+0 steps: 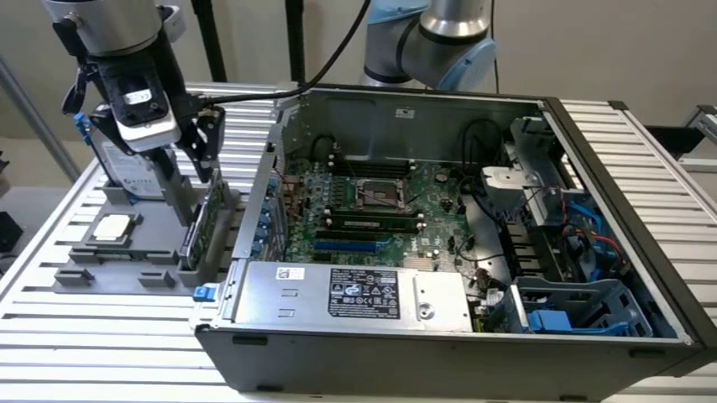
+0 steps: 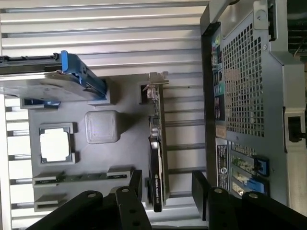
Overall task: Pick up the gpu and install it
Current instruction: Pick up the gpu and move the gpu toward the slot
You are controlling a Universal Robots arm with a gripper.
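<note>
The gpu (image 2: 157, 158) stands on edge in the gray holder (image 2: 122, 98), beside the computer case (image 1: 448, 353). The gripper (image 2: 168, 189) is above it, gripping nothing. In the wrist view the fingers (image 2: 135, 187) are spread wide, one on each side of the card. The exterior view adds the motherboard (image 1: 370, 201) inside the case.

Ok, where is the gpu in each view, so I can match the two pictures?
Exterior view: the gpu stands on edge in the grey holder at the exterior view's left, beside the computer case, below the gripper.
Wrist view: the gpu runs edge-on between the CPU chip and the computer case, one end inside the open gripper.
Shared landmark: the square CPU chip in the holder.
</note>
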